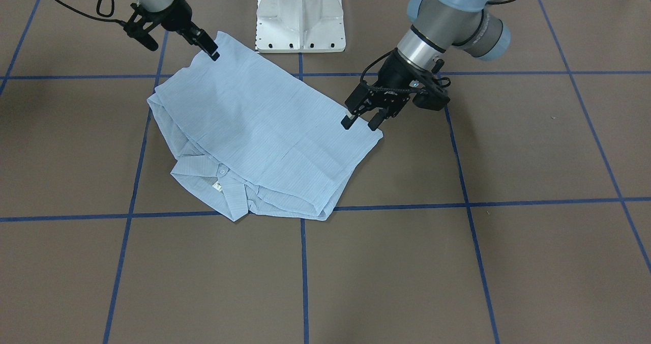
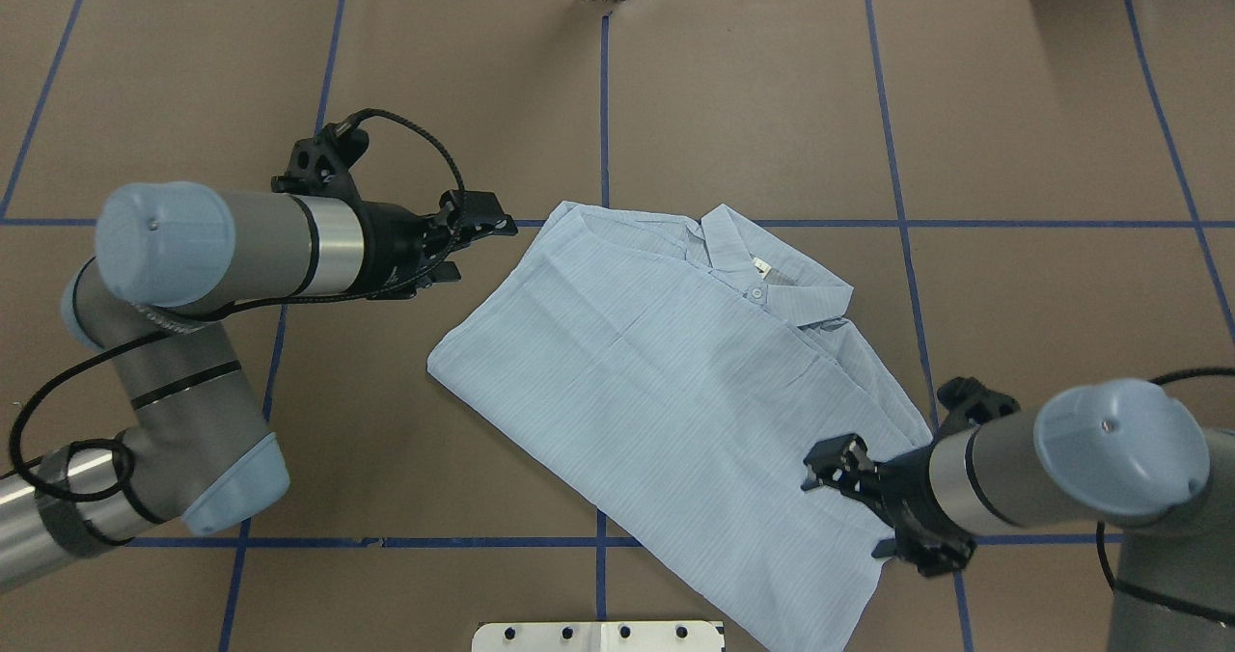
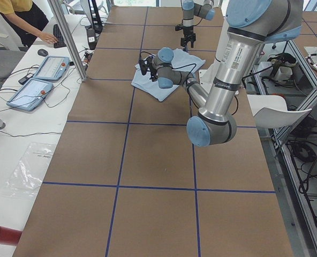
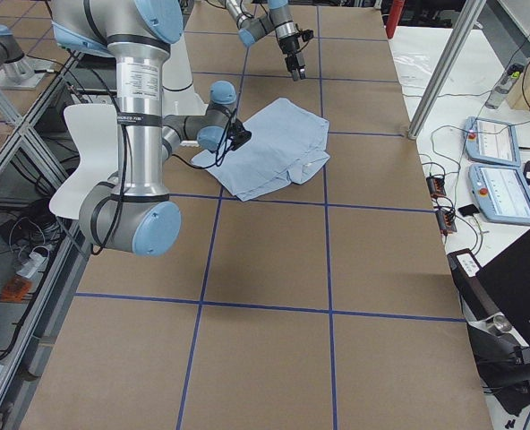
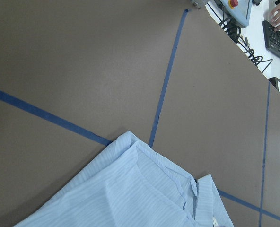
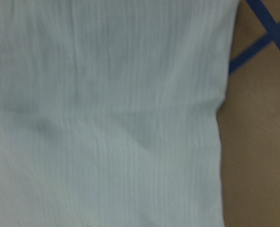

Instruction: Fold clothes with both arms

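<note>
- We judge the folding well along. The light blue shirt [image 1: 259, 125] lies flat just in front of the white pedestal base [image 1: 300, 16], a compact rectangle with no sleeve showing. One more fold may remain.
- Our left gripper [image 1: 361, 122] hovers out from the base's left, tilted down, jaws apart and empty.
- Our right gripper [image 1: 214, 55] angles down near the base's right. Its jaws stand wide open and empty.
</note>
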`<state>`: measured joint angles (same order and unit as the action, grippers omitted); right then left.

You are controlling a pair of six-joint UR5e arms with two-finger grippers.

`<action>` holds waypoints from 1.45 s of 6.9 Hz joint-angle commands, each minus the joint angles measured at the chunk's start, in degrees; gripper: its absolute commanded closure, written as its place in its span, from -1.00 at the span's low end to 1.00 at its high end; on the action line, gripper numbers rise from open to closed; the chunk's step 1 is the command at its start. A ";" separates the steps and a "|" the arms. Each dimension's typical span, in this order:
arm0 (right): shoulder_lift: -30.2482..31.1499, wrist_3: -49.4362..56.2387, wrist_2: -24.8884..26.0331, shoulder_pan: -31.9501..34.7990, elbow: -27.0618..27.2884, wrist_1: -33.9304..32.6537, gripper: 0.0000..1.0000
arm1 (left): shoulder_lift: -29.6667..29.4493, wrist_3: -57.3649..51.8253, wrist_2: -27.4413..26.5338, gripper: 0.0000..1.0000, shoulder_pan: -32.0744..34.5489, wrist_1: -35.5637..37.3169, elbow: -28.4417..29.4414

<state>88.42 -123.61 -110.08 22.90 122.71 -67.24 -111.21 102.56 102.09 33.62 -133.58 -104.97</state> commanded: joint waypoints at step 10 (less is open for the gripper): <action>-18.10 9.00 2.15 16.13 -21.37 0.36 -1.00 | -2.78 2.20 -1.62 -0.88 -9.89 21.43 4.06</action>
<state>70.70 -114.72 -108.00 39.12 101.61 -66.92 -113.62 105.08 101.24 23.91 -112.20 -102.08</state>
